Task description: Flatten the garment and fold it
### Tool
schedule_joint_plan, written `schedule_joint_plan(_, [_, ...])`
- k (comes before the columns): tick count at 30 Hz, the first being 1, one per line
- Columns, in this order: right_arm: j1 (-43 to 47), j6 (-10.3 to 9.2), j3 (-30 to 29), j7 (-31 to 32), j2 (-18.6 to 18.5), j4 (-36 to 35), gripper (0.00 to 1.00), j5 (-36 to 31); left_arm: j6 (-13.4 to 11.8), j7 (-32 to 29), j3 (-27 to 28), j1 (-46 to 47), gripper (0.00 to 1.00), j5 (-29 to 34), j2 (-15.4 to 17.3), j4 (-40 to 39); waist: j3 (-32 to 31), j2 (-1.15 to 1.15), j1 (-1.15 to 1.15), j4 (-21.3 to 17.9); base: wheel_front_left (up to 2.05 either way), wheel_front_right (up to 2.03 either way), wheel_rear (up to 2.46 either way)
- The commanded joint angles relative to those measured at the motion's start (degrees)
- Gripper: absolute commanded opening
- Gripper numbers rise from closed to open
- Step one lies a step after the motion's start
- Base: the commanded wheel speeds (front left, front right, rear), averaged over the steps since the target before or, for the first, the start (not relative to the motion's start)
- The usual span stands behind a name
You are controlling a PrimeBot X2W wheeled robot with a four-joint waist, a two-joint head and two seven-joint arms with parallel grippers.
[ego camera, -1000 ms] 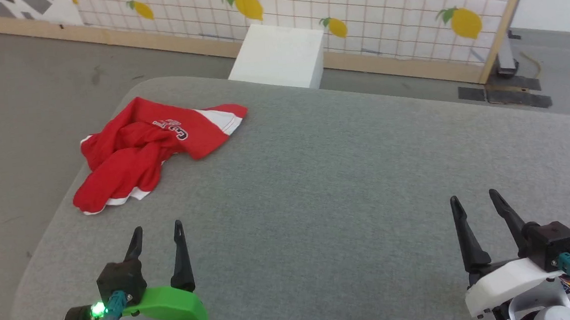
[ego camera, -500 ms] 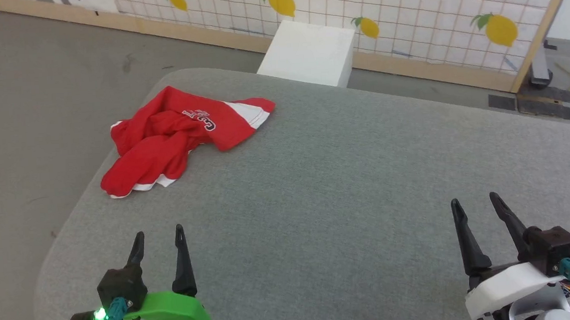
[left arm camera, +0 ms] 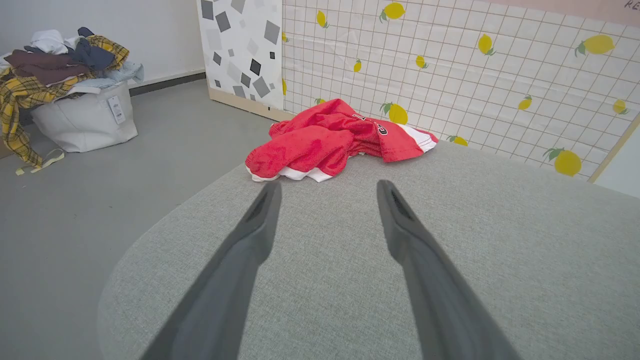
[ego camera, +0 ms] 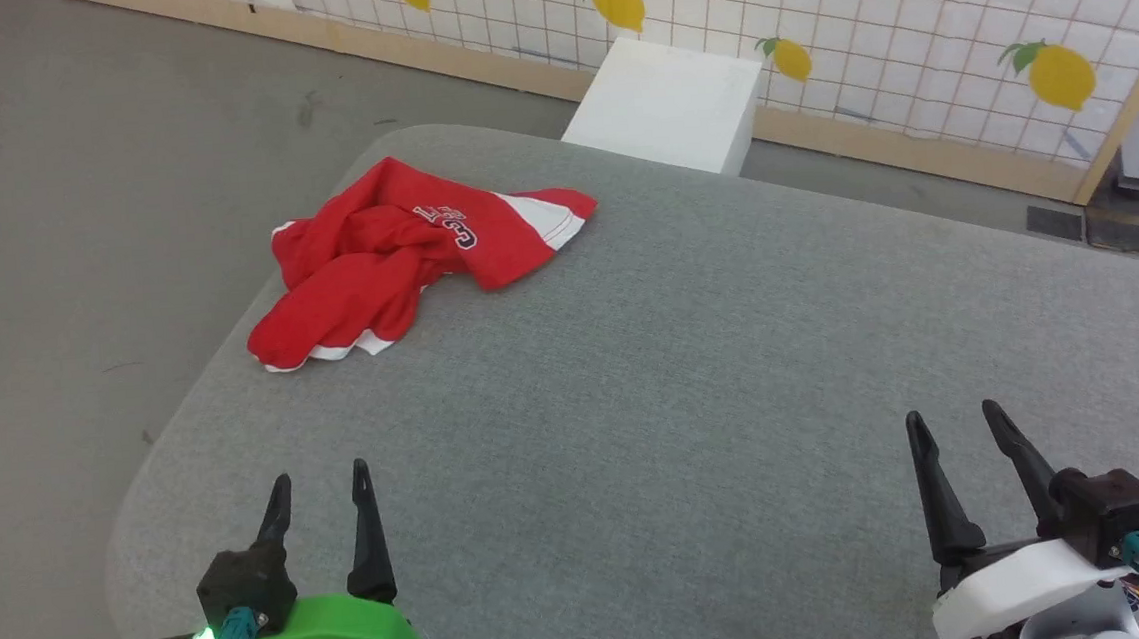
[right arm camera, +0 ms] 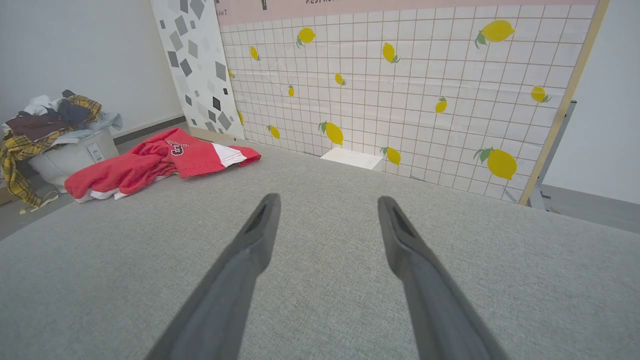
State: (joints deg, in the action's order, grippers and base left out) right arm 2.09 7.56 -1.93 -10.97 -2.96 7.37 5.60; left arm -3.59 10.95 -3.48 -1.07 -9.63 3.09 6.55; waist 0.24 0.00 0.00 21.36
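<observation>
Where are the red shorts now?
Head view: the red shorts lie crumpled at the far left corner of the table, ahead of the left tool.

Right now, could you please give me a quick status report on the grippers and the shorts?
Open and empty: left gripper, right gripper. Red shorts crumpled on grey table, far-left corner, untouched. Nothing lies between.

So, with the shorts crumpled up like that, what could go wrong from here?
1. The garment is bunched beside the table edge; a sideways pull could slide it off.
2. Its folds overlap, so the left fingers may pinch several layers at once.
</observation>
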Motion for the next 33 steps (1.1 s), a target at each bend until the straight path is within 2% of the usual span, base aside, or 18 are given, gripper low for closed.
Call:
schedule_joint_plan(1, [0.59, -0.06, -0.17, -0.67, 0.06, 0.33, 1.00, 0.52, -0.36, 0.67, -0.17, -0.88, 1.00, -0.55, -0.16, 0.22, 0.05, 0.00, 0.00, 0.51, 0.00, 0.00, 0.00])
schedule_joint_plan(28, [1.01, -0.08, -0.84, -3.94, 0.08, 1.47, 1.00, 1.71, -2.00, 3.96, -0.63, -1.39, 1.00, -2.20, -0.21, 1.69, 0.33, 0.00, 0.00, 6.12, 0.00, 0.00, 0.00])
schedule_joint_plan(33, [0.98, -0.08, -0.78, -3.85, 0.08, 1.45, 1.00, 1.69, -2.18, 4.05, -0.64, -1.31, 1.00, -2.36, -0.22, 1.56, 0.45, 0.00, 0.00, 6.21, 0.00, 0.00, 0.00])
